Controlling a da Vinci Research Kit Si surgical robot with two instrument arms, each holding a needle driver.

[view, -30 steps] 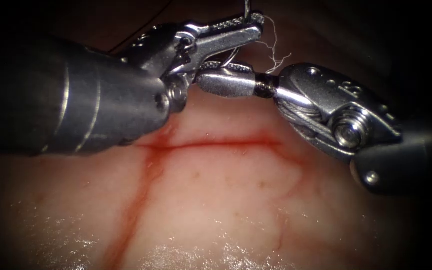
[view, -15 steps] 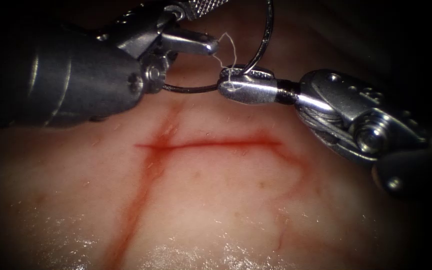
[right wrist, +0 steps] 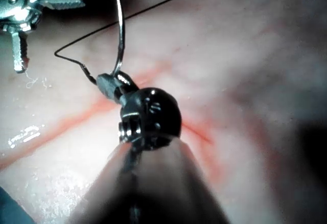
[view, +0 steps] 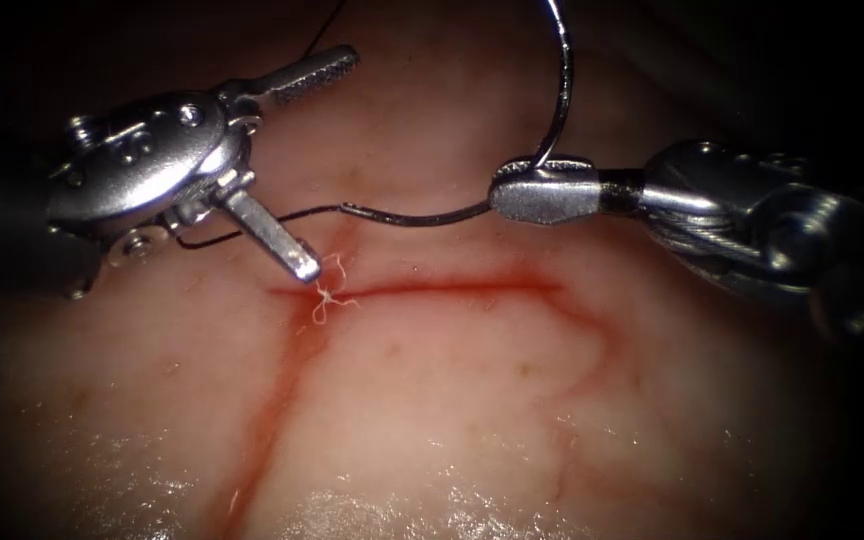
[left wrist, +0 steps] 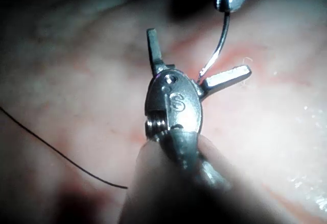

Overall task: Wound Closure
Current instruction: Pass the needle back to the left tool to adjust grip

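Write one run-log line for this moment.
left claw: open, empty | right claw: shut on needle mid-curve | needle above tissue, not in it

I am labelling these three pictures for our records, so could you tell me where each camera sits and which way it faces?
Endoscope view: above and in front of the tissue, looking down on the cut; left tool open and holding nothing, right tool shut on the needle near the middle of its curve, clear of the tissue.
Left wrist view: near the left wrist, looking along the shaft at its open jaws.
Right wrist view: near the right wrist, looking along the shaft at the held needle.
Shared: needle, thread, tissue.
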